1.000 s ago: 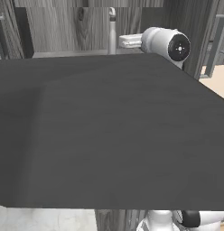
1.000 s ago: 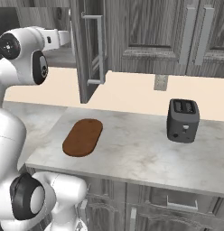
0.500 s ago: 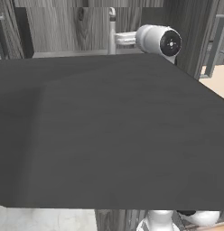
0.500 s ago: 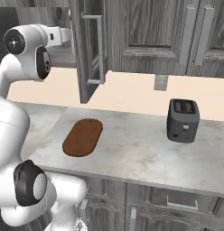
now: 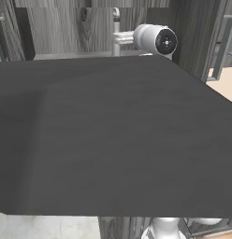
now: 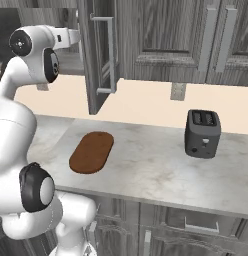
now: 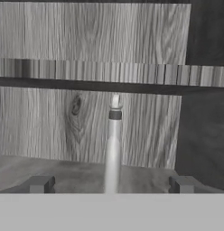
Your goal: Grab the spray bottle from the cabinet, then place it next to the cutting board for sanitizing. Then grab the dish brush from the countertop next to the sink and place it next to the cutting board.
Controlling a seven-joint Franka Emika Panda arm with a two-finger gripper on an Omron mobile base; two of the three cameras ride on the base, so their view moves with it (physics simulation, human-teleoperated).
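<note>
Spray bottle (image 7: 113, 149) stands upright on the shelf inside the cabinet (image 7: 93, 36), straight ahead between the wide-apart jaws. It looks light, rigid and smooth; best gripped around the slim mid-body, below the nozzle.

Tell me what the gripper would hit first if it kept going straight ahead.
Most likely the spray bottle, upright between the open gripper's fingertips, with the cabinet back wall behind it. Depth is unclear.

Pale grey spray bottle (image 7: 114, 149) — grey wood-grain cabinet (image 7: 86, 40) — reddish-brown cutting board (image 6: 92, 152).
</note>
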